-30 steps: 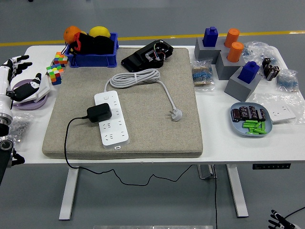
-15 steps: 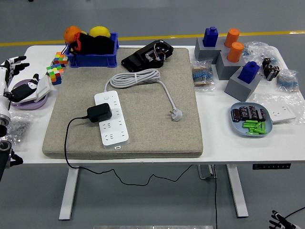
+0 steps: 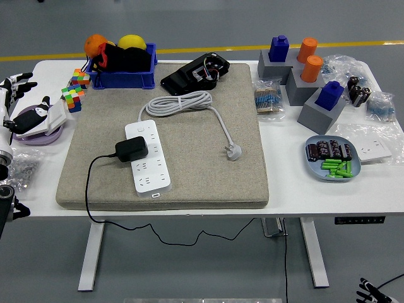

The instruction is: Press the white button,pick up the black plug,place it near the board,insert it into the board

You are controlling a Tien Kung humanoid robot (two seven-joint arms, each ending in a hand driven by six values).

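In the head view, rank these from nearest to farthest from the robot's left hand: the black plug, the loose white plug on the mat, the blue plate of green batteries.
From the left hand at the table's left edge:
1. Black plug, seated in the white power strip, left part of the mat.
2. Loose white plug, mat's right part.
3. Blue plate of green batteries, far right.

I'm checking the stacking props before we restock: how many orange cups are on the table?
2. One orange cup sits on the rear grey block at the far right; the other orange cup stands just in front, on the middle grey block. Others may be hidden.
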